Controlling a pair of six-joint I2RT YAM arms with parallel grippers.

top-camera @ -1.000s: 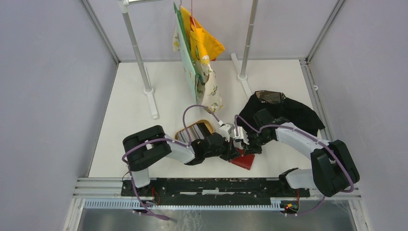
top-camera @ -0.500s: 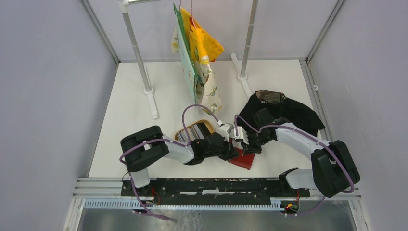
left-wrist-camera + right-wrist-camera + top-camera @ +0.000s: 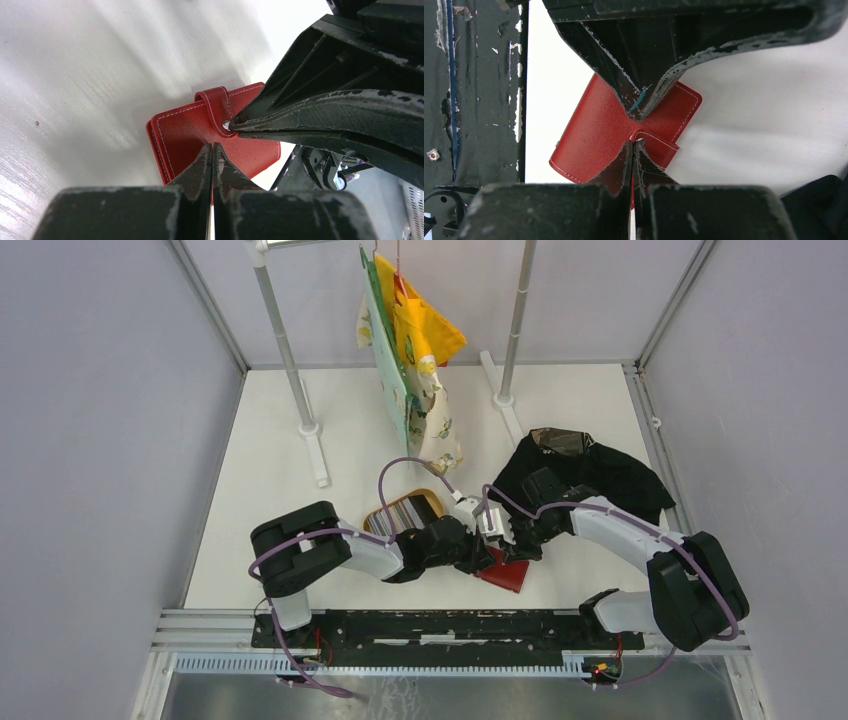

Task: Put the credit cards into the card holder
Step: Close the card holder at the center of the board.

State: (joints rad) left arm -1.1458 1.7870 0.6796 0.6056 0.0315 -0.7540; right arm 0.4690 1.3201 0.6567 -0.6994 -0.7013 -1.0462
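R claw (image 3: 632, 142) edged left, shut; L claw (image 3: 212, 146) shut; stitched red leatherette holder (image 3: 185, 132).

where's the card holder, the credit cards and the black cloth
card holder (image 3: 591, 132): right wrist view, on its bare red cover.
credit cards (image 3: 404, 511): top external view, on the middle of the grey stack.
black cloth (image 3: 615, 478): top external view, on its middle folds.

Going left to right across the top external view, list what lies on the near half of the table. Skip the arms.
Tan tray holding the credit cards → red card holder → black cloth.
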